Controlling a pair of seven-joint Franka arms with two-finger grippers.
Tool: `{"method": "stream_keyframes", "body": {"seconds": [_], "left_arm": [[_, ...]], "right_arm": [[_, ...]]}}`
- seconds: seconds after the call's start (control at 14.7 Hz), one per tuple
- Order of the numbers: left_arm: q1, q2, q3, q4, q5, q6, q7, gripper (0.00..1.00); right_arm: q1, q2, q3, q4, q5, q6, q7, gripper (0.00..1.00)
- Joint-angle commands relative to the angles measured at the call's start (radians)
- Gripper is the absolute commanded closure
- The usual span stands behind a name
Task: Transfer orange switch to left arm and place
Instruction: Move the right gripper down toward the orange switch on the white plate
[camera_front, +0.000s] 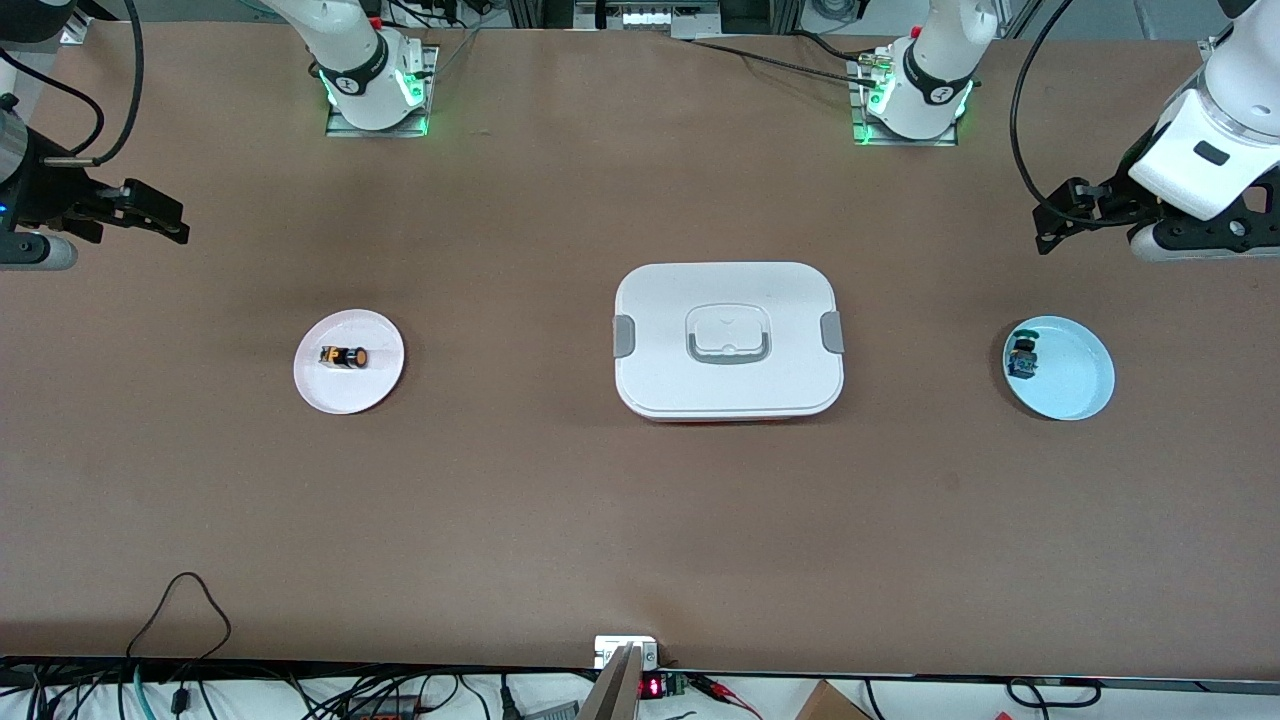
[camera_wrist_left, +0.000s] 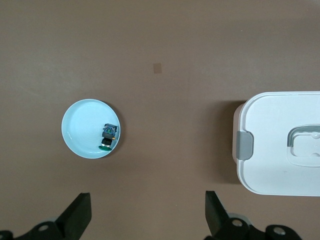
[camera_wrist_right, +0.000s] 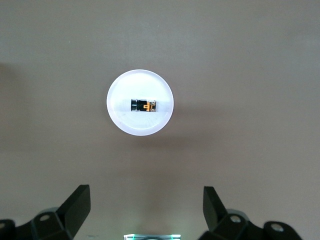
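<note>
The orange switch (camera_front: 344, 356) lies on its side on a small white plate (camera_front: 346, 395) toward the right arm's end of the table. It also shows in the right wrist view (camera_wrist_right: 144, 105), on the plate (camera_wrist_right: 140, 125). My right gripper (camera_front: 165, 225) hangs open and empty over the bare table at that end, apart from the plate; its fingers are wide apart in its wrist view (camera_wrist_right: 146, 202). The white box (camera_front: 728, 340) sits lidded at the table's middle. My left gripper (camera_front: 1052, 225) hangs open and empty over the left arm's end (camera_wrist_left: 147, 210).
A light blue plate (camera_front: 1078, 380) toward the left arm's end holds a small blue-and-green-topped dark part (camera_front: 1022, 357), both also in the left wrist view (camera_wrist_left: 107, 137). The box's edge shows there too (camera_wrist_left: 280, 150). Cables run along the table's near edge.
</note>
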Motion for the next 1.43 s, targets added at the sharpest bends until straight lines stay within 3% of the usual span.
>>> {"method": "stream_keyframes", "body": {"seconds": [0.0, 0.34, 1.09, 1.36], "left_arm": [[0.002, -0.007, -0.004, 0.009, 0.02, -0.015, -0.005, 0.0], [0.0, -0.007, -0.004, 0.009, 0.02, -0.015, -0.006, 0.0], [-0.001, -0.007, -0.004, 0.009, 0.02, -0.015, -0.005, 0.0], [-0.001, -0.007, -0.004, 0.009, 0.02, -0.015, -0.003, 0.0]], "right_arm": [[0.004, 0.002, -0.002, 0.019, 0.008, -0.023, 0.007, 0.0], [0.003, 0.009, -0.003, 0.021, 0.008, -0.02, -0.004, 0.0], [0.006, 0.141, -0.005, 0.018, 0.016, 0.023, 0.005, 0.0], [0.007, 0.193, -0.003, 0.01, 0.016, 0.1, 0.007, 0.0]]}}
